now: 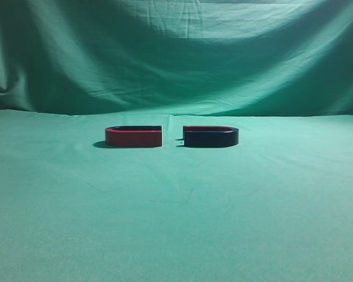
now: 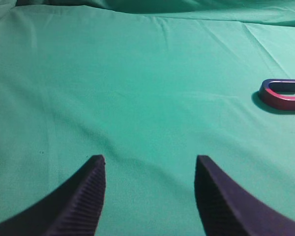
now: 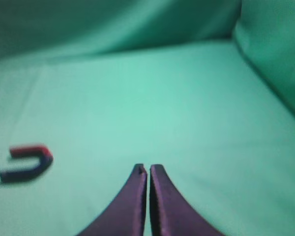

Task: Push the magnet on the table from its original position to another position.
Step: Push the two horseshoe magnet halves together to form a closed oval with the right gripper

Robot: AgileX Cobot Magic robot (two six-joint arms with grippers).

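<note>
The dark navy magnet point(image 1: 210, 136) lies on the green cloth table point(image 1: 176, 229), right of centre, its open end facing a red magnet point(image 1: 133, 136). It also shows blurred at the left of the right wrist view point(image 3: 27, 162), navy with a red part. My right gripper point(image 3: 147, 168) is shut and empty, above the cloth, well to the right of it. My left gripper point(image 2: 150, 160) is open and empty over bare cloth. Neither gripper shows in the exterior view.
The red U-shaped magnet sits a small gap left of the navy one and shows at the right edge of the left wrist view point(image 2: 282, 96). A draped green backdrop point(image 1: 176, 53) rises behind the table.
</note>
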